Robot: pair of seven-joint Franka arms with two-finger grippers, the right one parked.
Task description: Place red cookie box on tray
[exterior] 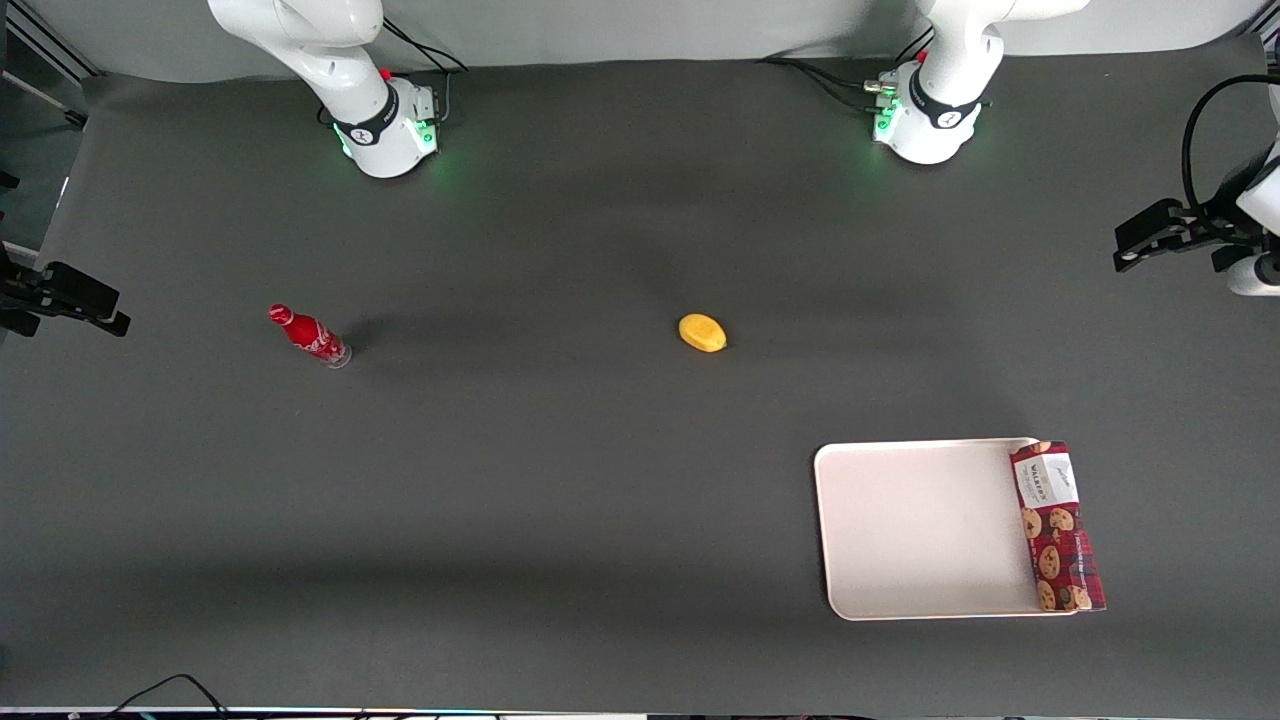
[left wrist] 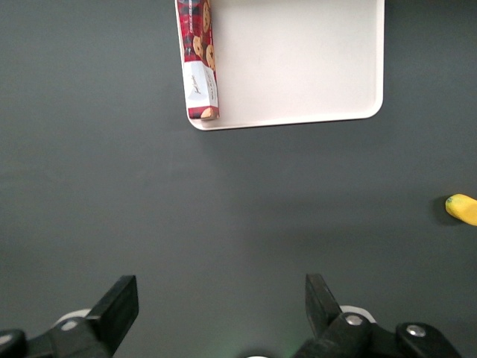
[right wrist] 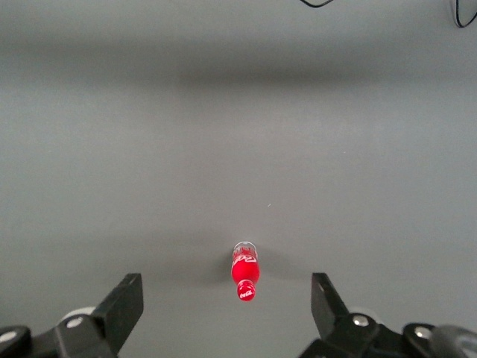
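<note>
The red cookie box (exterior: 1058, 525) (left wrist: 200, 60), dark-red plaid with cookie pictures and a white label, lies lengthwise along the tray's edge at the working arm's end, resting on the rim. The tray (exterior: 920, 530) (left wrist: 298, 60) is a large cream-white rectangle near the front camera, and the rest of it is bare. My left gripper (exterior: 1125, 250) (left wrist: 221, 298) hangs open at the working arm's end of the table, farther from the front camera than the tray and well apart from the box. Nothing is between its fingers.
A small yellow object (exterior: 702, 333) (left wrist: 463, 209) lies near the table's middle. A small red soda bottle (exterior: 310, 337) (right wrist: 245, 271) stands toward the parked arm's end. Both arm bases (exterior: 925, 110) sit at the table's edge farthest from the front camera.
</note>
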